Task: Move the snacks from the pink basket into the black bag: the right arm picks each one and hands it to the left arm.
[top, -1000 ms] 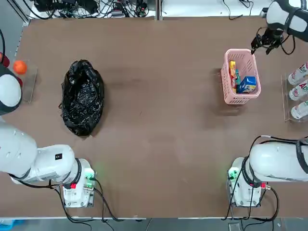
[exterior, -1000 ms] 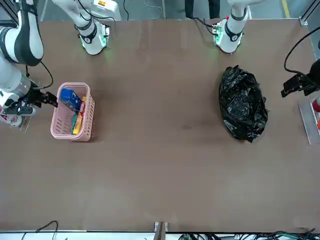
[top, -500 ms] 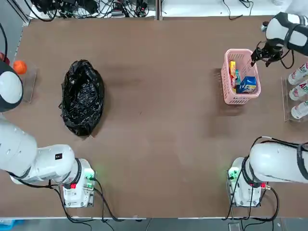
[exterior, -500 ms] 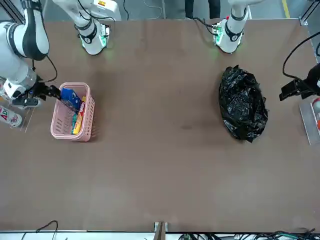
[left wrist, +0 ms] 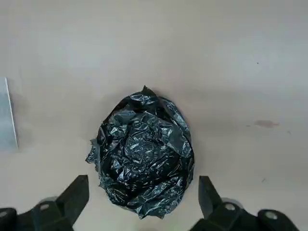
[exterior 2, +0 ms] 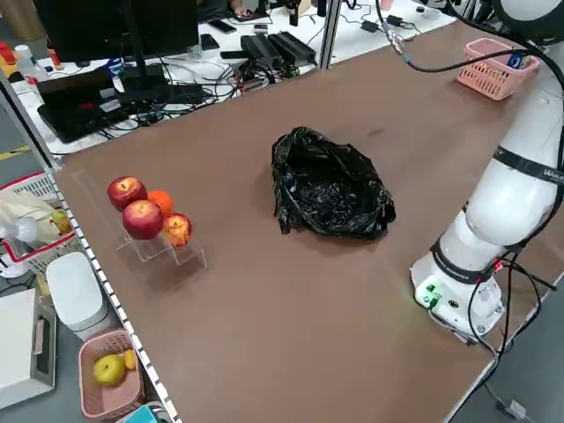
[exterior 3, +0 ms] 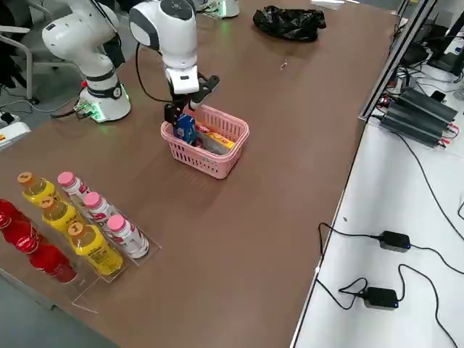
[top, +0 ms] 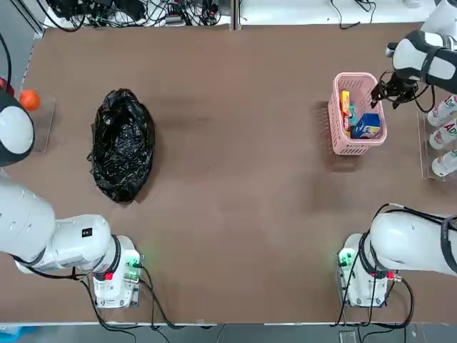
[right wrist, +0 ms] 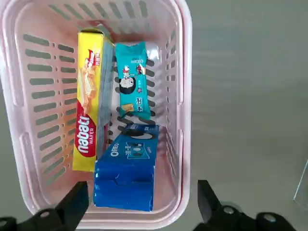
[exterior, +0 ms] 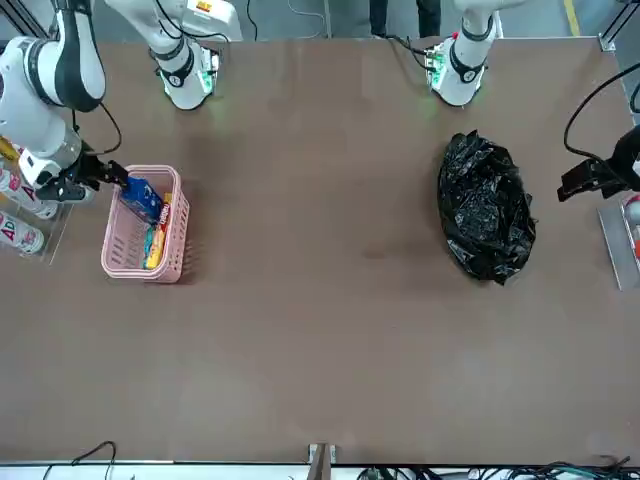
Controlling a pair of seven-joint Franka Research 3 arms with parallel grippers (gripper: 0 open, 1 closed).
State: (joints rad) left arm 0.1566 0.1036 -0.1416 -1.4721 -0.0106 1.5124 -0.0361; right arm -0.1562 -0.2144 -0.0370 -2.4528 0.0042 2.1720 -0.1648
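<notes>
The right gripper is held over the pink basket at far right, fingers apart above the blue packet. The left gripper is held above the black bag, fingers apart. The brown surface is flanked by bottles and fruit.

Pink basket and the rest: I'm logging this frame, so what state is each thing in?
Pink basket: upright, holding three snacks.
Blue packet: inside, ungrasped.
Yellow box: on edge inside.
Teal packet: flat inside.
Black bag: crumpled on the table.
Right hand: open above the basket.
Left hand: open over the bag.
</notes>
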